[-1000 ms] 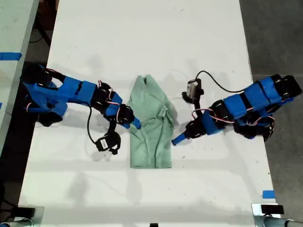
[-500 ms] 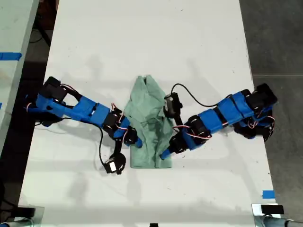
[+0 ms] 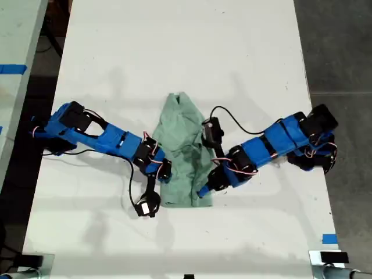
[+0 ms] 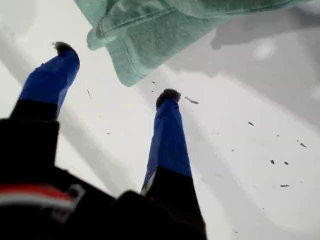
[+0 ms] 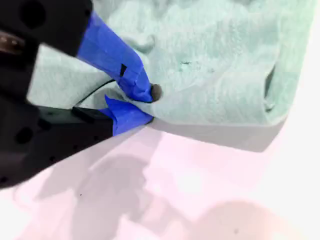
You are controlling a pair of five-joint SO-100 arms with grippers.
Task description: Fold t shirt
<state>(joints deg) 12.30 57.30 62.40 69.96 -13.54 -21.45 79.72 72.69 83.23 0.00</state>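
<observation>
The t shirt is pale mint green and lies wrinkled, folded into a narrow strip, at the middle of the white table. My second gripper, on the arm at the exterior view's left, is at the strip's edge. In the second wrist view that gripper is shut on the hem of the t shirt. My first gripper, on the arm at the exterior view's right, is at the strip's lower corner. In the first wrist view it is open. A corner of the t shirt lies at the gap between its fingertips, not pinched.
The white table reaches well beyond the shirt on every side. A strip of blue tape marks its near corner at the exterior view's right. Dark floor lies past that edge. Another surface with blue tape stands at the exterior view's left.
Both arms have stretched toward the shirt's lower part. The gripper at the exterior view's left slid down the edge; the one at the right crossed to the lower corner.
</observation>
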